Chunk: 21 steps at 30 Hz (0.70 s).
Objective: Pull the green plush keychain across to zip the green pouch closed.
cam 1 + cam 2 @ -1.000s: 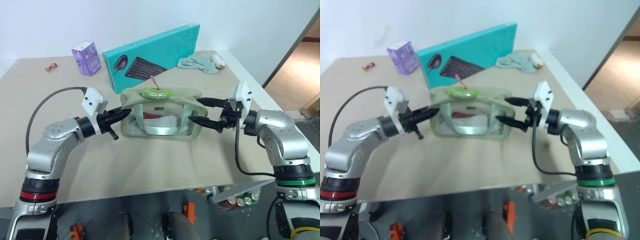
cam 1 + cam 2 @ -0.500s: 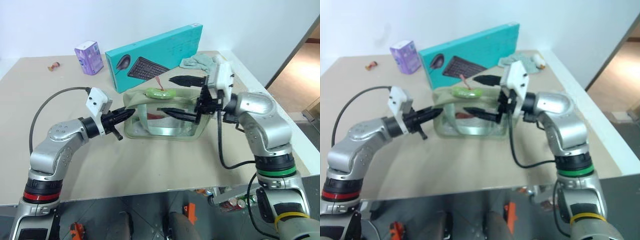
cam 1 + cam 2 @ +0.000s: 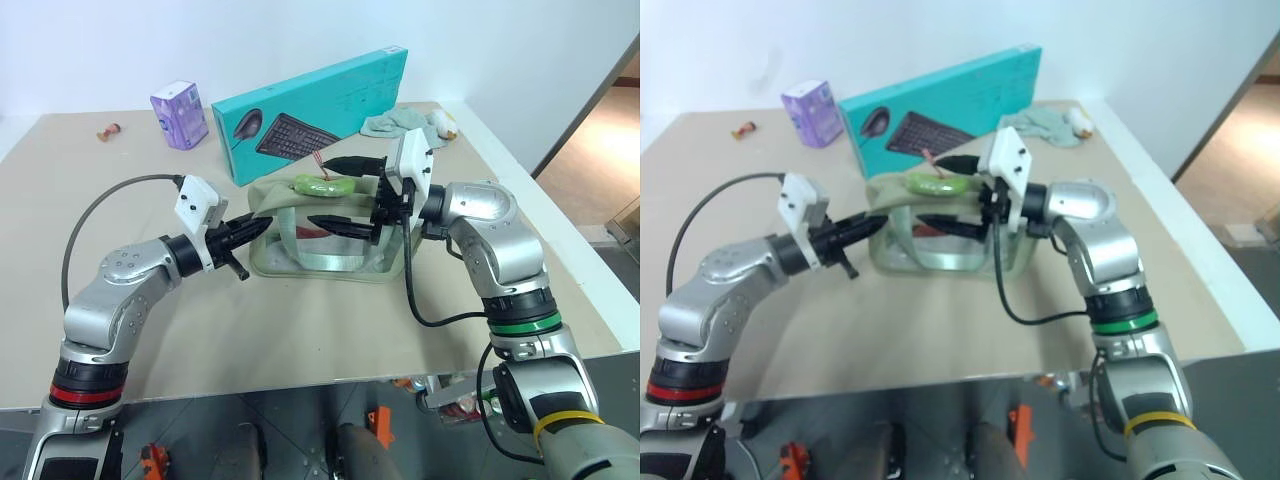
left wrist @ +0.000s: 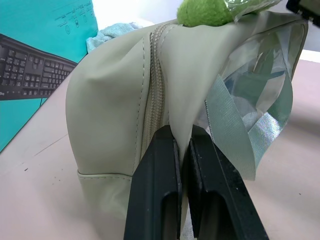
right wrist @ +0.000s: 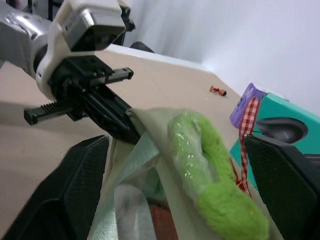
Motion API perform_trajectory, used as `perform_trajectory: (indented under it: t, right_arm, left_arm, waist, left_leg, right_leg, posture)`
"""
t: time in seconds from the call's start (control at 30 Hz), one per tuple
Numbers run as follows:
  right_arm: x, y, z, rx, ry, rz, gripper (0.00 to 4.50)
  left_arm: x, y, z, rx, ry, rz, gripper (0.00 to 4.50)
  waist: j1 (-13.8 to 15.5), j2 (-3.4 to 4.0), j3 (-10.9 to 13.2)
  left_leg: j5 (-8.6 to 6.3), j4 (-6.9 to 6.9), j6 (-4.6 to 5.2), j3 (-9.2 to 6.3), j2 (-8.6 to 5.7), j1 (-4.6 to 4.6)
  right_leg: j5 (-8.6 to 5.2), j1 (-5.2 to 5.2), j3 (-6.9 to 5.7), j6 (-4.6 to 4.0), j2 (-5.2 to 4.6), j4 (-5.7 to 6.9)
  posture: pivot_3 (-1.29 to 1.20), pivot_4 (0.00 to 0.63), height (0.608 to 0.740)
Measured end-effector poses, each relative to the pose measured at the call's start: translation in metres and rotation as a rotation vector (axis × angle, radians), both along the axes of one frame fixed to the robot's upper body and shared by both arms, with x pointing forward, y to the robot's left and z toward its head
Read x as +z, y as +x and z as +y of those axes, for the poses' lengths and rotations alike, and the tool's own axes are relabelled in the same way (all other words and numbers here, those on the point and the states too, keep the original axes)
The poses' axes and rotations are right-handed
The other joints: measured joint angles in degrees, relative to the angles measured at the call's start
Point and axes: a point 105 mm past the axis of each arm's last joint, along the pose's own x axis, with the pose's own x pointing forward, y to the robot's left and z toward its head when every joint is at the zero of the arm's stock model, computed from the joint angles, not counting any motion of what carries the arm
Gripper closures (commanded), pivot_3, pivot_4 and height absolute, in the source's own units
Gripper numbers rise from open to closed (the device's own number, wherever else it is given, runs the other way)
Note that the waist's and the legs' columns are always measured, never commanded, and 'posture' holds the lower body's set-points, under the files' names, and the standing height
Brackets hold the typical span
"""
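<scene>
Beige tabletop (image 3: 300,340) stretches out under both arms, with a white wall behind it. Toward the far edge a long teal keyboard box (image 3: 310,113) lies at a slant, a small purple carton (image 3: 180,115) beside it nearer the far left corner, and a pale teal cloth (image 3: 398,124) bunched near the far right corner.

Between the arms, about mid-table, sits the green pouch (image 3: 325,230), its clear side panel facing the near edge. The green plush keychain (image 3: 322,185) lies on top of it along the zipper line, its thin red cord trailing toward the box.

The left gripper (image 4: 181,150) is clenched on the fabric at the pouch's left end, right beside the zipper track; I take that as an anchor, so the bag does not slide or buckle when the slider is dragged.

The right gripper (image 5: 175,165) comes in level from the pouch's right side with its fingers spread wide, one on the far side of the plush and one on the near side. It straddles the keychain without visibly pinching it, so it looks lined up to close on it. My guess is the zip has yet to be pulled.
</scene>
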Motion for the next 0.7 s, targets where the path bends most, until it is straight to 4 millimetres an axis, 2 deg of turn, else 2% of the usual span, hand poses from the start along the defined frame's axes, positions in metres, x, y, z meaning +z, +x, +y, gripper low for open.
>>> perform_trajectory:
  t: [0.03,0.1,0.13,0.33,0.37,0.7]
  right_arm:
    - [-0.0014,0.0011,-0.0002,-0.004,-0.006,0.0,1.26]
    - [-0.0029,0.0026,-0.0006,-0.009,-0.009,-0.001,1.76]
    - [-0.0035,0.0034,-0.0008,-0.012,-0.01,-0.003,2.3]
    - [-0.0029,0.0063,-0.0009,-0.025,0.003,0.011,4.31]
    - [-0.0028,0.0066,-0.0013,-0.027,0.004,0.013,4.42]
    - [0.0001,0.0083,-0.0054,-0.041,0.034,0.039,4.42]
  left_arm:
    - [0.0,0.0,-0.0002,0.0,-0.001,0.0,4.5]
    - [-0.0001,0.0001,-0.0002,0.002,-0.002,0.0,4.5]
    - [-0.0002,0.0002,-0.0003,0.004,-0.003,0.0,4.5]
    - [-0.0008,-0.0015,-0.0008,0.007,-0.002,-0.001,4.5]
    - [-0.0006,-0.0017,-0.0011,0.006,-0.001,-0.002,4.5]
    - [-0.0014,-0.0021,-0.0017,0.003,0.0,0.004,4.5]
  waist:
    - [0.0,0.0,0.0]
    - [0.0,0.0,0.0]
    - [0.0,0.0,0.0]
    - [0.0,0.0,0.0]
    - [0.0,0.0,0.0]
    - [0.01,0.0,0.0]
  left_leg:
    - [0.0,0.0,0.0,0.0,0.0,0.0]
    - [0.0,0.0,0.0,0.01,0.0,0.0]
    - [0.0,0.0,0.0,0.0,0.0,0.0]
    - [0.0,0.0,0.0,0.01,0.0,0.0]
    - [0.0,0.0,0.0,0.01,-0.01,0.0]
    - [0.0,0.0,0.0,0.01,-0.03,0.0]
  right_leg:
    - [0.0,0.0,0.0,0.0,0.0,0.0]
    - [0.0,0.0,0.0,0.0,0.0,0.0]
    - [0.0,0.0,0.0,0.0,0.0,0.0]
    - [0.0,0.0,0.0,0.0,-0.01,0.0]
    - [0.0,0.0,0.0,0.0,-0.02,0.0]
    - [0.0,0.0,0.0,0.0,-0.05,0.0]
  posture:
    - [0.0,0.15,0.74]
    - [0.0,0.15,0.74]
    - [0.0,0.15,0.74]
    - [0.0,0.15,0.74]
    - [0.0,0.15,0.74]
    - [0.0,0.15,0.74]
